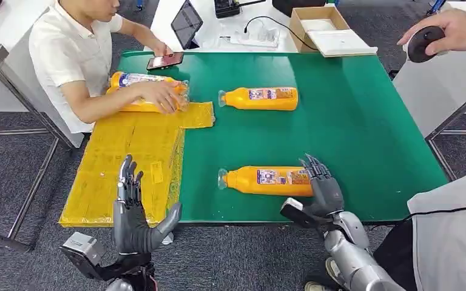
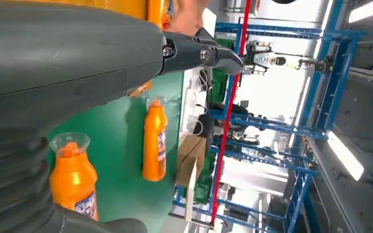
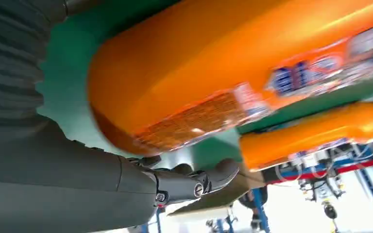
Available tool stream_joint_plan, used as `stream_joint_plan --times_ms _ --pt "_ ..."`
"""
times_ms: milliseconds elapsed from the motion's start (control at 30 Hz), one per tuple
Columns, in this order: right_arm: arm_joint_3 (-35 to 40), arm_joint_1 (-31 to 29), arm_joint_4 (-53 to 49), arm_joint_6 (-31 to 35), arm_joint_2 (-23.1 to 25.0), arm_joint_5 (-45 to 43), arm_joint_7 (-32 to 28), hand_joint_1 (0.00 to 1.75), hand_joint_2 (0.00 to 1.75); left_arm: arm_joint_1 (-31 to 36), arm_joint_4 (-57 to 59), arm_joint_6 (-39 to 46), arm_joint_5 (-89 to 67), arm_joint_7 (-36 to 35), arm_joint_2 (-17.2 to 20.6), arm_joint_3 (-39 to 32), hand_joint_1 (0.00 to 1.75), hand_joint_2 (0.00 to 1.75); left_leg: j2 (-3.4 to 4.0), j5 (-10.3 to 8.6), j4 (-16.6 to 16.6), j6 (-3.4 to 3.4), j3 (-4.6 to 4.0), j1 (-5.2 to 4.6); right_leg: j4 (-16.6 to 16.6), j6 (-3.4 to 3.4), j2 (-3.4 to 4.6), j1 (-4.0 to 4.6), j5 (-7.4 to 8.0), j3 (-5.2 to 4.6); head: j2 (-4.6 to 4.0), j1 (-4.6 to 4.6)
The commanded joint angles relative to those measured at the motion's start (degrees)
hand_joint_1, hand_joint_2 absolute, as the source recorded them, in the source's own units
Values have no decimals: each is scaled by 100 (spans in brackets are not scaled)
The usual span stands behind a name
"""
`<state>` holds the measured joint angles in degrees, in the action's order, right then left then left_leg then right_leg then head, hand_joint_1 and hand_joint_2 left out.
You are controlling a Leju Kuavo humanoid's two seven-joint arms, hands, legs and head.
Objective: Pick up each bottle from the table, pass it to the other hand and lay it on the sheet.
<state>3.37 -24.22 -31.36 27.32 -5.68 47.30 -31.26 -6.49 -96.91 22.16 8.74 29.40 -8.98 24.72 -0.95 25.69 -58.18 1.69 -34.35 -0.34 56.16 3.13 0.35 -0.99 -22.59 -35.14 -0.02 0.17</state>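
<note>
Right robot hand [image 1: 320,182] sits at the base of the nearest bottle [image 1: 266,180], fingers spread, not clamped yet. Left robot hand [image 1: 135,209] waits open beside the yellow sheet [image 1: 127,163]. Second bottle [image 1: 261,98] lies further back on the green tabletop [image 1: 364,121]. Risk: that round bottle rolls away if nudged off-centre.

- Left hand [image 1: 135,206]: dark grey palm and thick grey thumb, darker segmented fingers, on a silver forearm with a black boxy wrist block nearer the body than the hand
- Right hand [image 1: 323,185]: same dark fingers, rounded silver arm shells just behind the hand
- Wrist views: grey ribbed cover [image 2: 9,179] beside the thumb, small silver screws [image 3: 161,196] at black fingertip links
</note>
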Motion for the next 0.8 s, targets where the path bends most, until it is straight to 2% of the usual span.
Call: stream_joint_plan --times_ms 33,167,233,267,300,333,367,433,633,667,700,733,800 --pt "512 -155 166 -380 199 -152 103 0 175 203 425 -203 144 -189 146 153 0 175 21 14 6 -14 35 6 -5 -16 10 8 -10 29 0 0" --pt "505 -165 181 -392 199 -183 122 0 175 211 446 -227 159 -208 150 156 0 175 12 7 5 -12 24 4 -5 -14 3 7 -6 21 0 -2" --pt "502 -273 365 -554 177 -250 407 0 175 229 476 -243 154 -228 150 155 0 175 18 9 6 -15 31 5 -5 -16 7 7 -6 25 0 -2" --pt "539 -380 548 -787 146 -286 770 0 175 224 479 -269 171 -267 152 144 0 175 14 6 7 -13 26 4 -5 -14 3 6 -5 21 0 0" --pt "865 -534 819 -877 42 148 1495 0 175 219 469 -287 175 -298 155 130 0 175 13 5 5 -11 22 2 -5 -12 4 4 -3 16 0 0" --pt "1193 -653 981 -1123 -68 506 1841 0 175 215 444 -343 180 -354 166 111 0 175 11 2 5 -8 14 2 -5 -9 4 4 0 10 0 0" --pt "1007 -732 1130 -1617 -94 270 2133 0 175 203 411 -420 207 -421 163 64 0 175 22 7 3 -12 25 3 -4 -13 11 5 -2 18 0 -2" --pt "1176 -773 1239 -1920 -198 438 2365 7 175 198 372 -486 209 -454 191 40 0 175 21 7 7 -12 34 3 -6 -14 6 5 -4 26 0 -2" --pt "1188 -757 1233 -1922 -197 451 2377 7 175 192 363 -492 210 -458 192 34 0 175 34 11 6 -6 89 5 -17 -13 14 8 0 65 0 0" --pt "1188 -757 1233 -1922 -197 451 2377 37 175 192 363 -492 210 -458 192 34 0 175 27 6 12 -10 94 7 -24 -18 5 10 2 74 0 0" --pt "1231 -772 1264 -2140 -198 497 2595 143 175 184 378 -544 209 -491 187 9 0 175 32 9 9 -7 97 4 -21 -15 13 8 2 76 0 0" --pt "1227 -767 1251 -2161 -204 498 2630 175 175 189 390 -604 239 -518 189 -2 0 175 35 11 8 -5 103 2 -18 -12 18 6 1 82 0 -2" --pt "1238 -773 1235 -2096 -206 526 2556 175 175 184 413 -717 297 -585 173 -46 0 175 33 10 9 -7 109 4 -20 -14 14 8 2 92 0 -2"
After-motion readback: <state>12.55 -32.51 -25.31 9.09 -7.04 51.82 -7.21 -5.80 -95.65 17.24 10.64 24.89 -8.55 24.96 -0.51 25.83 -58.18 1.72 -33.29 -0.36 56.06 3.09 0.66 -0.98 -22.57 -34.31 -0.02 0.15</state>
